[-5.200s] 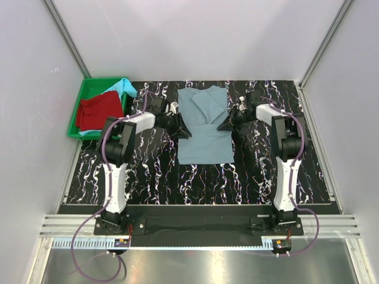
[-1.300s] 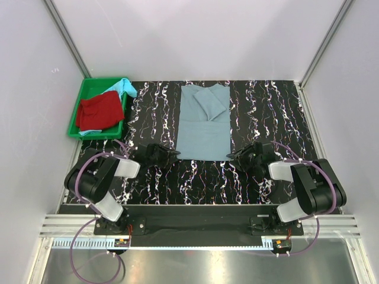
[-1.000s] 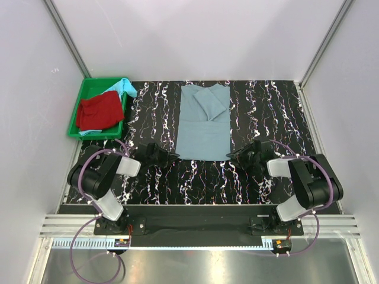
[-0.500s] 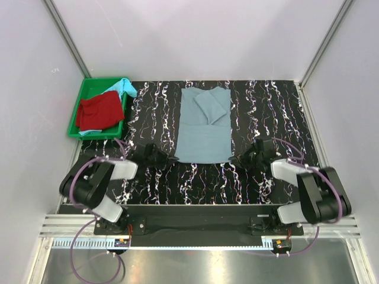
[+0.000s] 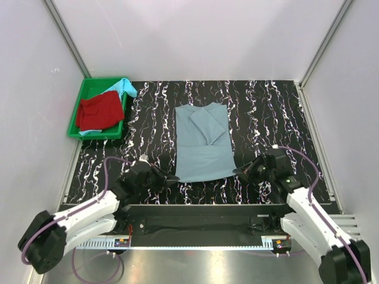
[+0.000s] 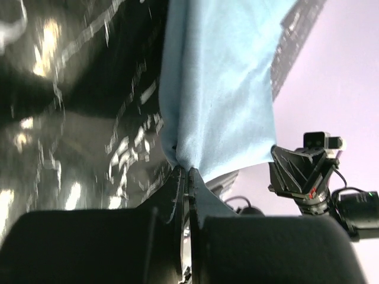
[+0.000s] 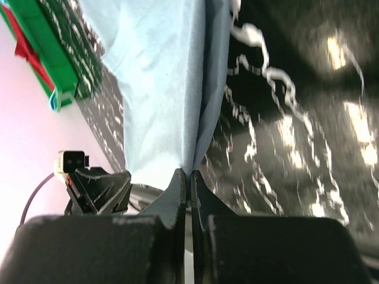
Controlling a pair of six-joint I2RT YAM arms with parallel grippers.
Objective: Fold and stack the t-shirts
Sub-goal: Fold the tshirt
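Both sets of jaws have closed within the last second: left gripper and right gripper each pinch 1 near hem corner of the grey-blue t-shirt, centre frame, apparently dragged nearer. Lengthwise fold likely starting; red t-shirt waits upper left.

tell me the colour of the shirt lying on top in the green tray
The top shirt is red; the top external view shows it best.

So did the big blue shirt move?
Yes. The grey-blue shirt slid toward the robot: its top edge now sits farther from the back edge of the table.
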